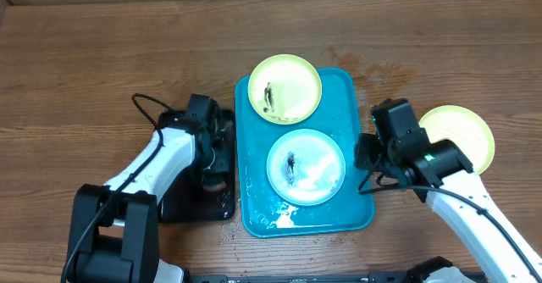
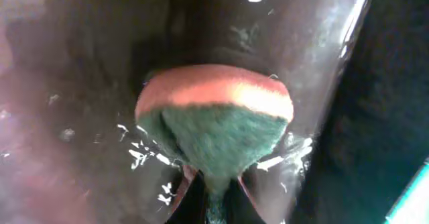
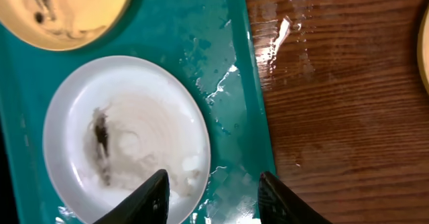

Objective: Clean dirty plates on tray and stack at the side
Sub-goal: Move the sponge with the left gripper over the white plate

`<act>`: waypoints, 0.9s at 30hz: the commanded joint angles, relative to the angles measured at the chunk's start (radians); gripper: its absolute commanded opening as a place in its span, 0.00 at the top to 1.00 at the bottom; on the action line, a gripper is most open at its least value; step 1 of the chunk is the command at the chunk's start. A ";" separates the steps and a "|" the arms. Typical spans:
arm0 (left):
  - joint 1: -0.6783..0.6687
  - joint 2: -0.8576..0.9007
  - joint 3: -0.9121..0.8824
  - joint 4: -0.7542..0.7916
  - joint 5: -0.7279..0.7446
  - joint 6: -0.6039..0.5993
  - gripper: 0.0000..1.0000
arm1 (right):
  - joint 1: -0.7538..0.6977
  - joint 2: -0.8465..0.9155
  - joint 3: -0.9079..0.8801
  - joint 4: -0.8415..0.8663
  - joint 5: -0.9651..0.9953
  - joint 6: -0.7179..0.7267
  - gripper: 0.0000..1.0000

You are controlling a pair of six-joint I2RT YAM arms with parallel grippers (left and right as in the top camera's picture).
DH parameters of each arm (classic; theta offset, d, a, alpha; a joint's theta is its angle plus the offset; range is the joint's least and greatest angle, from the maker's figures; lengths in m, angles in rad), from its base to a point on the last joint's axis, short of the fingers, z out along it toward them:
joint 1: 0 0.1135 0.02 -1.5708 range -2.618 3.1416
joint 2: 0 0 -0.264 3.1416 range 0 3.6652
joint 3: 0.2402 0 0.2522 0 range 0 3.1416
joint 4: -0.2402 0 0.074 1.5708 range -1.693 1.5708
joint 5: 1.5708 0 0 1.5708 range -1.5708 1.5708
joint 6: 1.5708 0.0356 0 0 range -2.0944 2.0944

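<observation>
The turquoise tray (image 1: 252, 190) holds a pale yellow-green plate (image 1: 284, 90) with a dark smear at its far end. A light blue plate (image 1: 306, 166) with a dark smear and wet streaks sits at its middle. A second yellow-green plate (image 1: 461, 135) lies on the table to the right, partly hidden by my right arm, with no smear showing. My left gripper (image 1: 216, 160) is over the black tray, shut on a green and orange sponge (image 2: 214, 117). My right gripper (image 3: 218, 197) is open over the tray's right rim (image 3: 234, 83), beside the blue plate (image 3: 124, 140).
A narrow black tray (image 1: 182, 205), wet inside (image 2: 80, 83), lies against the turquoise tray's left side. Water is spilled on the wooden table (image 3: 288, 36) next to the tray's right rim. The yellow-green plate on the tray overhangs its far rim (image 3: 64, 13).
</observation>
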 commanded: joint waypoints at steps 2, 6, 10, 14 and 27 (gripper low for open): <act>0.008 -0.065 0.221 -0.096 -0.014 -0.005 0.96 | 0.002 0.088 0.017 0.031 0.019 -0.018 0.50; -0.031 -0.125 0.447 -0.216 -0.013 0.013 0.96 | 0.002 0.220 0.017 0.091 -0.059 -0.106 0.46; -0.069 -0.135 0.558 -0.270 0.022 0.013 0.96 | 0.002 0.328 0.017 0.134 -0.129 -0.153 0.66; -0.119 -0.129 0.565 -0.252 0.142 0.011 0.96 | 0.002 0.403 0.017 0.163 -0.142 -0.166 0.81; -0.358 0.126 0.542 -0.096 0.149 -0.277 0.96 | -0.010 0.466 0.017 0.158 -0.098 -0.008 0.96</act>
